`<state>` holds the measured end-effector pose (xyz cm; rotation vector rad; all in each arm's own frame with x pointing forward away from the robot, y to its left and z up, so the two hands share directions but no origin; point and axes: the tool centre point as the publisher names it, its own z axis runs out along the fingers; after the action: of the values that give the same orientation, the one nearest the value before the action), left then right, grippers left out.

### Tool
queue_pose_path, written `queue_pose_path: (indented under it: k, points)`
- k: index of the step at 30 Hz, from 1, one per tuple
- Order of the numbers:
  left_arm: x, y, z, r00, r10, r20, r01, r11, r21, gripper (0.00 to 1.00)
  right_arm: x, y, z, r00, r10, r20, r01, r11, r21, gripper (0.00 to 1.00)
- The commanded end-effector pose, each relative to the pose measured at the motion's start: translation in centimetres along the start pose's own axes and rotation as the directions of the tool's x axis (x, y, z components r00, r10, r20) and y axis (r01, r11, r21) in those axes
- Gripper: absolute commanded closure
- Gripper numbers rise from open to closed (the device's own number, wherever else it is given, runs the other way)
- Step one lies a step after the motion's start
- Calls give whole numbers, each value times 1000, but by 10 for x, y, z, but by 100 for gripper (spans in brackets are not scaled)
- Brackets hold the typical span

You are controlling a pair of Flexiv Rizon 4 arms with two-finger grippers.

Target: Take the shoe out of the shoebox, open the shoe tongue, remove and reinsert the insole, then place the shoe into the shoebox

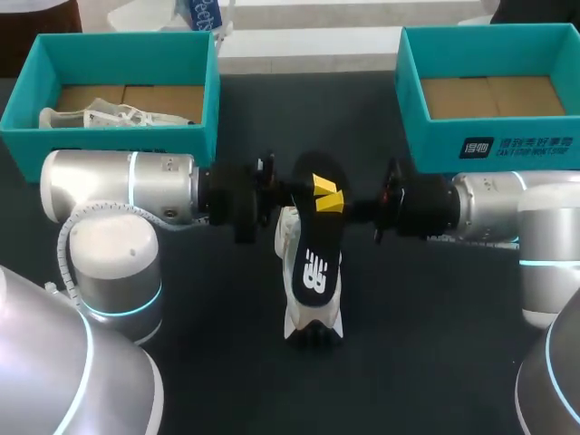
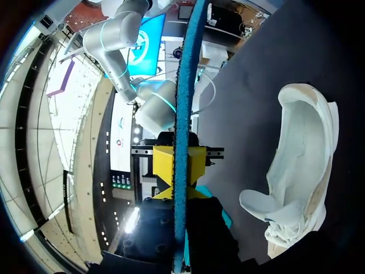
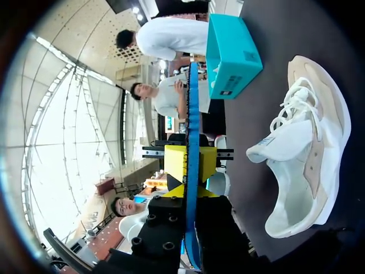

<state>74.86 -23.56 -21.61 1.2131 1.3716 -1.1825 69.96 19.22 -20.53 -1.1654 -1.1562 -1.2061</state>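
A black insole (image 1: pixel 315 265) with a white logo and a blue underside is held flat, logo up, over the white shoe (image 1: pixel 313 319) that lies mid-table. My left gripper (image 1: pixel 319 187) and right gripper (image 1: pixel 333 203) meet tip to tip at the insole's far end, both shut on it. In the left wrist view the insole's blue edge (image 2: pixel 181 114) runs straight between the yellow fingertips of the left gripper (image 2: pixel 181 185), with the shoe (image 2: pixel 302 165) lying beside them, opening up. The right wrist view shows the same blue edge (image 3: pixel 193 114) pinched in the right gripper (image 3: pixel 191 182), beside the laced shoe (image 3: pixel 308 154).
A teal shoebox (image 1: pixel 208 82) at the back left holds another white shoe (image 1: pixel 109 116). A second teal shoebox (image 1: pixel 412 82) at the back right shows only its cardboard floor. Both arms lie across the table's middle, on either side of the shoe.
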Motion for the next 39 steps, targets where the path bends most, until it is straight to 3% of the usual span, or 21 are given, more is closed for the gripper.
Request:
queue_pose_path:
  k: [1, 10, 22, 32, 35, 39]
  points:
    - [1, 2, -4, 1000, -21, -7, 21, 1000, -3, 100, 1, -5, -3, 1000, 3, 12, -3, 1000, -17, 0]
    - [-5, -1, -36, 996, -90, -14, 90, 996, 5, 100, 5, -16, -37, 998, -14, 54, 18, 997, -77, 0]
    - [-20, -24, -76, 991, -130, 38, 128, 991, 42, 100, 2, -22, -82, 995, -32, 90, 37, 998, -57, 0]
    - [-36, -38, -89, 983, -168, 74, 163, 985, 63, 100, 6, -23, -112, 991, -12, 135, 22, 997, -73, 0]
    - [-40, -41, -91, 981, -177, 78, 175, 984, 31, 100, 6, -25, -122, 983, 76, 168, -47, 984, -172, 0]
    - [-41, -41, -93, 979, -184, 85, 183, 983, 21, 100, 6, -25, -122, 983, 76, 168, -47, 984, -172, 0]
